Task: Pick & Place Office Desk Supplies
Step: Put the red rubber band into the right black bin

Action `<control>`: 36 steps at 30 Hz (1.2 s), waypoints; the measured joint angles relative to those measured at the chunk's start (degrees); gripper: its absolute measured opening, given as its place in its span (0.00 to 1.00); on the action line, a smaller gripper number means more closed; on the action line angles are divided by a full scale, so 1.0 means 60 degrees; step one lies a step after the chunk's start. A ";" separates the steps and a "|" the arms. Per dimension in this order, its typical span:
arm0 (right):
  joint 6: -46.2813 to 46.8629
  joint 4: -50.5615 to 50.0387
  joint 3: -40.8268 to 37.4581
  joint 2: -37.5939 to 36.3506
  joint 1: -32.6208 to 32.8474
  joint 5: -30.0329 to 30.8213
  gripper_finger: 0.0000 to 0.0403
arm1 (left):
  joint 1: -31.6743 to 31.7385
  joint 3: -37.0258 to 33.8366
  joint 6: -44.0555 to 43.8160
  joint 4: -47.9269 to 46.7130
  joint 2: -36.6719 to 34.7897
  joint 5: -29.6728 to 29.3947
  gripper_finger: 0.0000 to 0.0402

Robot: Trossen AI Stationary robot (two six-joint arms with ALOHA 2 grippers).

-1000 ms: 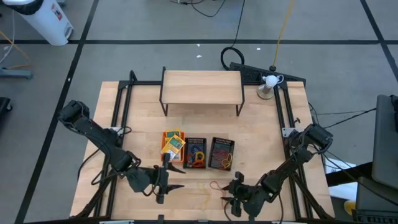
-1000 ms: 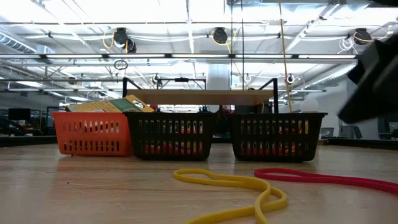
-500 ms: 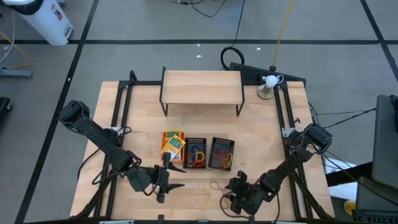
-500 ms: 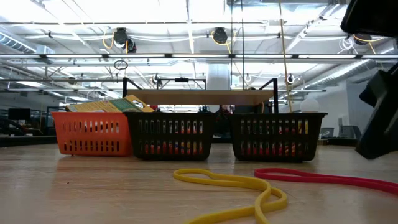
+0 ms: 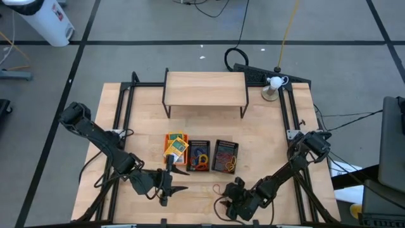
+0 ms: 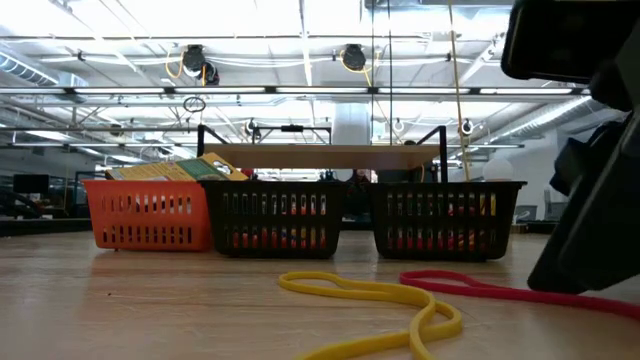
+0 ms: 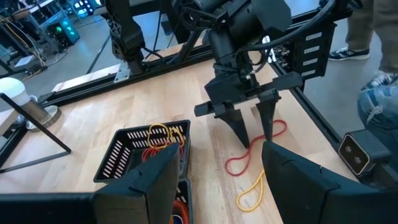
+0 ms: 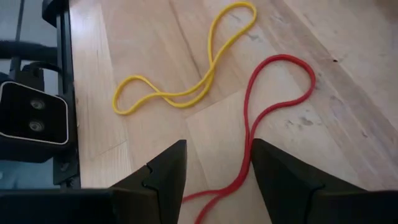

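The red rubber-band loop (image 8: 273,118) lies flat on the table (image 5: 266,136), just in front of the right-hand black bin (image 5: 225,156), and the yellow loop (image 8: 186,68) lies just beside it, nearer the table's front edge. Both are loose. My right gripper (image 7: 249,127) hangs directly over the red loop with its fingers parted to a middling gap, holding nothing; the fingertips (image 7: 239,134) point down at the band.

Measured from that right-hand black bin: the middle black bin (image 5: 199,156) stands just beside it, and the orange bin (image 6: 150,213) stands beyond that. The orange bin already holds yellow-and-green packs (image 5: 176,145), and both black bins hold coloured bands.

I judge the sorting mostly done: only these two loops are left on the wood.

My left gripper (image 5: 166,185) waits in front of the orange bin, fingers partly open and empty. The wooden shelf (image 5: 205,88) stands well behind the bins.

I can read no brand, label or writing anywhere.
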 joint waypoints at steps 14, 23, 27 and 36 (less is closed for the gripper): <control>0.1179 -0.2123 -0.0007 0.0030 -0.0255 -0.0898 0.35 | 0.0182 0.0000 0.0348 -0.0078 0.0000 0.0000 0.56; 0.1061 -0.2347 -0.0021 0.0094 -0.0529 -0.1445 0.27 | 0.0189 0.0000 0.0577 -0.0113 0.0000 0.0000 0.56; 0.1084 -0.2289 -0.0014 0.0287 -0.0628 -0.1926 0.26 | 0.0189 0.0000 0.0581 -0.0114 0.0000 -0.0184 0.56; 0.1621 -0.2238 0.0015 0.0477 -0.0624 -0.2116 0.22 | 0.0208 0.0000 0.0617 -0.0125 0.0000 -0.0328 0.56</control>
